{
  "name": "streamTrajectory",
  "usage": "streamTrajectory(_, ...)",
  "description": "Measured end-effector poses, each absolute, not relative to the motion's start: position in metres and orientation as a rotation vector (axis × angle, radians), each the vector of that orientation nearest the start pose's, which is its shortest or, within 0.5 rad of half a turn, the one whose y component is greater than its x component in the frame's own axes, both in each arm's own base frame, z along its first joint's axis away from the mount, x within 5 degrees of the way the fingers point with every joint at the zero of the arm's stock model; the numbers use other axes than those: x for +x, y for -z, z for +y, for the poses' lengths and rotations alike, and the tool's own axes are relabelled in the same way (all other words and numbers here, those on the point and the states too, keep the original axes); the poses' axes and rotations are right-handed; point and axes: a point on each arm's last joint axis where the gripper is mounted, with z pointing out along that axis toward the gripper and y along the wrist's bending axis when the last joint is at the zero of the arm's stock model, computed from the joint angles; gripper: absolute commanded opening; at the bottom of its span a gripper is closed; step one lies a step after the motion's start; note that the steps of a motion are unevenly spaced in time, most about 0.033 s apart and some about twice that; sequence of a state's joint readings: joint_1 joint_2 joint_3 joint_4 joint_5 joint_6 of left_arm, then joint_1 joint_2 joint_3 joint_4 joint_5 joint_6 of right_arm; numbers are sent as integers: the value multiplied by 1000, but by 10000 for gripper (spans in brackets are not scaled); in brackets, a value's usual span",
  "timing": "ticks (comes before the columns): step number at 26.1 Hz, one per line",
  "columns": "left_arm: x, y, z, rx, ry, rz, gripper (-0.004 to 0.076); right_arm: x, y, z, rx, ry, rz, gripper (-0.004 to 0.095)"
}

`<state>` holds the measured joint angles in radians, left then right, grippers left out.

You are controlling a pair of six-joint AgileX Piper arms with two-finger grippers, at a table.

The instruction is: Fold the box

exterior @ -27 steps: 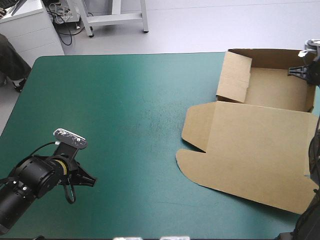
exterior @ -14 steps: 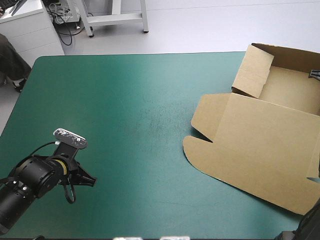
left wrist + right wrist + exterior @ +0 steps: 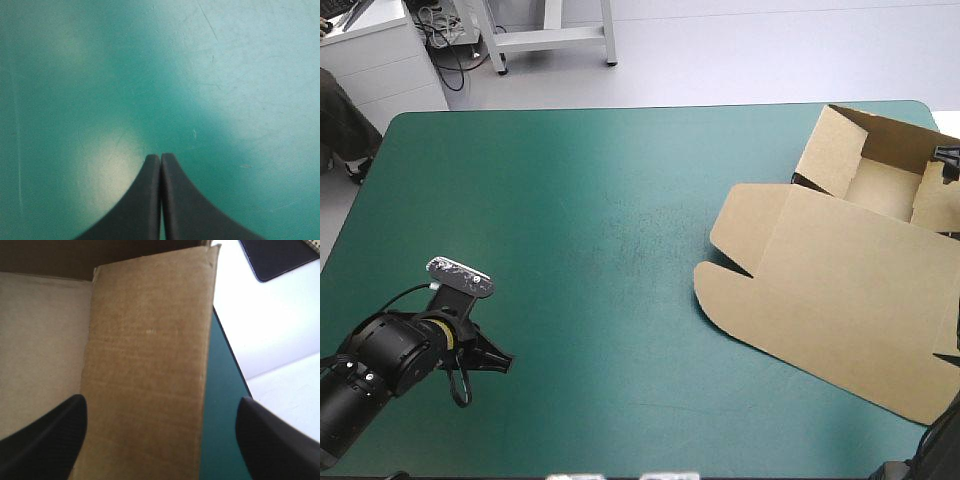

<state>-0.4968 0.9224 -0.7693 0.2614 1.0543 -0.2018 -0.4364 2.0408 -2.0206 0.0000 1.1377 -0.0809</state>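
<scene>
**Item: brown box, part-formed, right side of surface**

Location. The box point(image 3: 840, 262) lies on the right half of the surface point(image 3: 570, 200), on the teal-green cover. Its far part sits close to the far right corner, and its right side runs past the high view's edge.

Condition.
- The tray point(image 3: 880, 188) is at the far end and open at the top. Its walls are raised, and the left wall is tall and leans slightly outward.
- The lid point(image 3: 830, 310) is a broad panel lying flat on the cover, on the near side of the tray. It has a rounded corner flap and a notch on its left edge.
- An upright flap point(image 3: 150, 365) stands at the tray's right end, with the tray floor on one side of it and a strip of cover and the surface's edge on the other.

Right tool point(image 3: 162, 401). The black fingers stand wide apart, one on each side of the upright flap. Whether either finger touches the board cannot be told. In the high view only a small black part shows, at the tray's right end.

Left tool point(image 3: 160, 159). The fingers are pressed together in one pointed arch with nothing between them. It is over bare cover at the near left of the surface, well apart from the box.
</scene>
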Motion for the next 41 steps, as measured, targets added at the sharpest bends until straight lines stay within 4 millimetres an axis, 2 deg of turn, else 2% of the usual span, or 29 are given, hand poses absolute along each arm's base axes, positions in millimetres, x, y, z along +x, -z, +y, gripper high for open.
streamTrajectory(7,143,-298,-55,485,-109,2582,-32,411,-317,-193,466,175,2615,865)
streamTrajectory(10,143,-298,-55,468,-105,2584,-32,408,-321,-191,451,163,2620,797)
streamTrajectory(11,143,-298,-55,466,-104,2585,-32,406,-325,-189,444,148,2617,759)
streamTrajectory(13,143,-298,-55,464,-103,2585,-32,403,-333,-185,424,120,2605,622)
streamTrajectory(19,144,-298,-54,424,-104,2587,-32,388,-367,-167,350,6,2551,-7)
streamTrajectory(25,144,-298,-53,392,-109,2586,-32,378,-395,-140,233,-66,2501,-3)
streamTrajectory(26,145,-298,-53,380,-104,2584,-32,378,-404,-121,165,-75,2487,-3)
streamTrajectory(30,145,-299,-54,330,-86,2585,-32,377,-419,-78,24,-105,2456,-4)
streamTrajectory(31,145,-299,-54,316,-80,2584,-32,376,-427,-51,-63,-128,2439,-4)
streamTrajectory(34,145,-299,-54,306,-76,2584,-32,371,-436,-16,-168,-154,2415,-4)
streamTrajectory(35,146,-299,-54,302,-72,2580,-32,365,-442,5,-220,-171,2401,-4)
streamTrajectory(37,146,-299,-55,301,-66,2572,-32,348,-445,32,-300,-201,2402,-4)
streamTrajectory(38,146,-300,-55,302,-64,2569,-32,343,-442,38,-322,-210,2415,-4)
streamTrajectory(39,147,-300,-55,303,-59,2561,-32,327,-436,51,-375,-230,2441,-4)
streamTrajectory(40,147,-300,-55,302,-55,2559,-32,320,-433,55,-395,-238,2452,-4)
streamTrajectory(41,147,-300,-56,299,-39,2556,-32,302,-423,62,-436,-253,2486,-4)
